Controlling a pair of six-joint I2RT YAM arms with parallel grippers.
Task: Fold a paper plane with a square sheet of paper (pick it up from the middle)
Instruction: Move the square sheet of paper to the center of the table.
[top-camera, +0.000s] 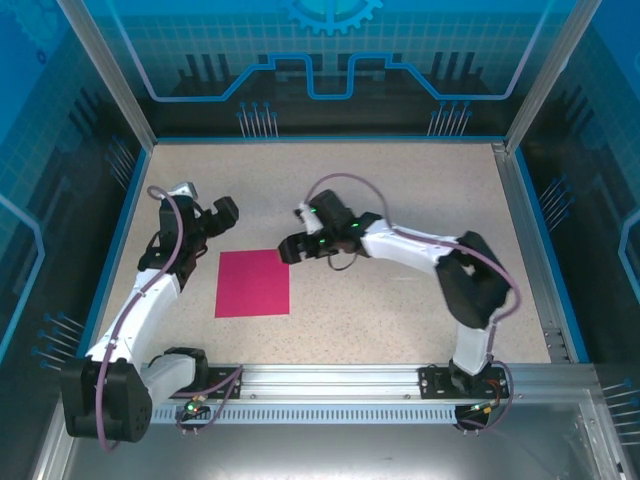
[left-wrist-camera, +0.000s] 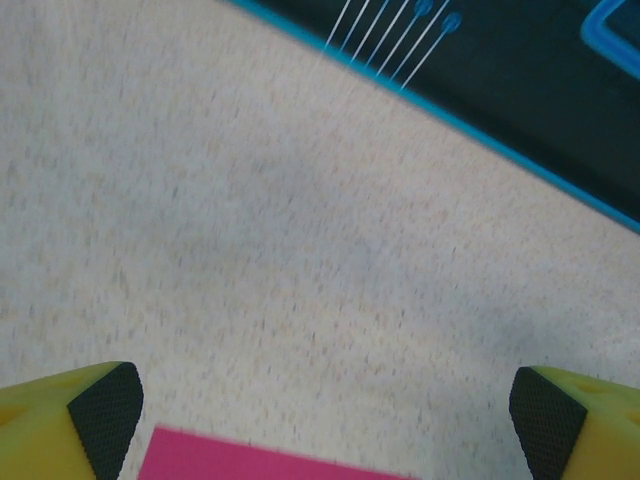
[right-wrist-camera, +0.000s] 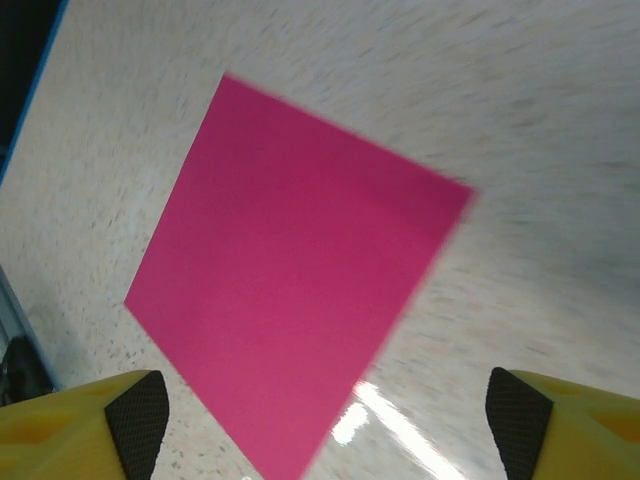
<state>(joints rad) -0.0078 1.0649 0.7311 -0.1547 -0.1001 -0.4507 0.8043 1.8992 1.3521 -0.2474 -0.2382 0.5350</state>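
Note:
The square sheet of paper (top-camera: 252, 283) lies flat and unfolded on the speckled table, magenta-pink, left of centre. My left gripper (top-camera: 222, 222) hovers just beyond the sheet's far left corner, jaws wide apart and empty; in the left wrist view a strip of the sheet (left-wrist-camera: 250, 460) shows at the bottom edge between the fingertips (left-wrist-camera: 105, 415). My right gripper (top-camera: 290, 248) hangs by the sheet's far right corner, open, holding nothing. In the right wrist view the sheet (right-wrist-camera: 290, 270) lies as a diamond ahead of the pads (right-wrist-camera: 140, 420).
Blue-edged walls (top-camera: 140, 180) close in the table on the left, back and right. A metal rail (top-camera: 330, 380) with both arm bases runs along the near edge. Bare speckled table (top-camera: 400, 190) lies behind and right of the sheet.

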